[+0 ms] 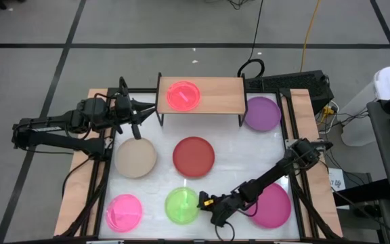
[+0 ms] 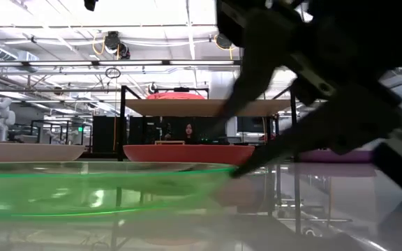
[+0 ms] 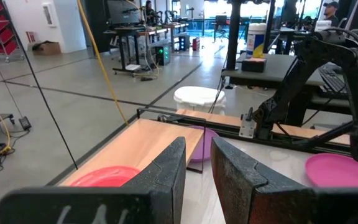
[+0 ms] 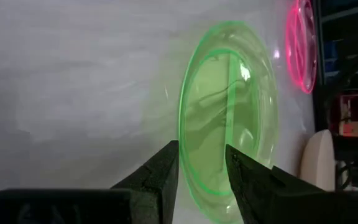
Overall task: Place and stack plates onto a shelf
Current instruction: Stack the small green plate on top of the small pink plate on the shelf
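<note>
High view – shelf (image 1: 215,87): long axis left to right at the table's far edge; a small pink plate (image 1: 183,95) lies flat on its left half.
High view – other plates: beige (image 1: 135,157), red (image 1: 193,156), purple (image 1: 262,113), magenta (image 1: 273,205), a second pink (image 1: 124,213) (all flat on the table).
High view – right gripper (image 1: 204,201): low at the green plate (image 1: 181,205), right edge.
Low view – green plate (image 2: 96,187): level, closest; dark fingers beside its rim.
Left wrist view – left gripper (image 3: 197,171): by the shelf's left end, fingers slightly parted, empty.
Right wrist view – right gripper (image 4: 202,167): fingers narrowly apart, straddling the green rim (image 4: 188,149).
</note>
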Controlling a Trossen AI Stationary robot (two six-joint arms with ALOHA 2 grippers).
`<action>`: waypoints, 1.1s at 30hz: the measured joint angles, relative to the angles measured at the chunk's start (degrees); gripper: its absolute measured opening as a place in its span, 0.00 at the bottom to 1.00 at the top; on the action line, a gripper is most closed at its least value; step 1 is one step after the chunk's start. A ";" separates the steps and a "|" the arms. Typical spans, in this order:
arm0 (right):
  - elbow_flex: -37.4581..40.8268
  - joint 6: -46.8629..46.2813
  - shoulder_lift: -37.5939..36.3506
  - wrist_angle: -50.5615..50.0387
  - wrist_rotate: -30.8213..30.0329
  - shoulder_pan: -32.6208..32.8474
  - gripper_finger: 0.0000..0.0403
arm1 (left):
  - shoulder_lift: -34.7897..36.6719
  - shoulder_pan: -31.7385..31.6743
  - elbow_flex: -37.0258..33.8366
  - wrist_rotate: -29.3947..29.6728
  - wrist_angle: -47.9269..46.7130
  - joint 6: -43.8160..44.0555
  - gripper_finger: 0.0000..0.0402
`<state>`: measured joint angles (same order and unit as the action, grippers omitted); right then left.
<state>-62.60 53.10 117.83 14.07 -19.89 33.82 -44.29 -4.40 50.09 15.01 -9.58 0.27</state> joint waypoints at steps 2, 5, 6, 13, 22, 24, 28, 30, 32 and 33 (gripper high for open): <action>-0.53 0.41 0.12 -1.00 0.17 -0.02 0.28 | 0.00 0.00 0.00 0.01 0.00 0.00 0.21; -0.51 0.31 0.12 -1.12 0.18 -0.11 0.27 | 0.02 -0.02 0.00 0.01 0.02 0.00 0.21; -0.51 0.20 0.12 -1.26 0.18 -0.11 0.26 | 0.00 0.00 0.00 0.00 0.00 0.00 0.21; -0.51 -0.08 0.10 -3.34 0.45 -0.15 0.16 | 0.00 0.00 0.00 -0.01 0.02 0.00 0.21; -0.51 -0.10 0.10 -4.23 0.64 -0.26 0.13 | 0.00 -0.01 0.00 0.01 0.01 0.00 0.21; -0.47 -0.10 0.10 -4.40 0.63 -0.26 0.12 | 0.01 -0.02 0.00 0.01 0.02 0.00 0.21; -0.47 -0.14 0.10 -5.03 0.58 -0.26 0.04 | 0.00 -0.02 0.00 0.01 0.02 0.01 0.21; -0.46 -0.75 0.10 -5.29 0.22 -0.26 0.01 | 0.00 -0.02 0.00 0.01 0.00 0.00 0.21; -0.44 -1.64 -0.02 -5.43 -0.91 -0.26 0.01 | 0.00 -0.02 0.00 0.01 0.02 0.00 0.21; -0.40 -1.95 -0.39 -5.56 -1.32 -0.26 0.00 | 0.01 -0.01 0.00 0.01 0.02 0.01 0.21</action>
<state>-63.00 51.15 117.45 8.51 -21.21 33.56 -44.28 -4.41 50.09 15.03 -9.56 0.28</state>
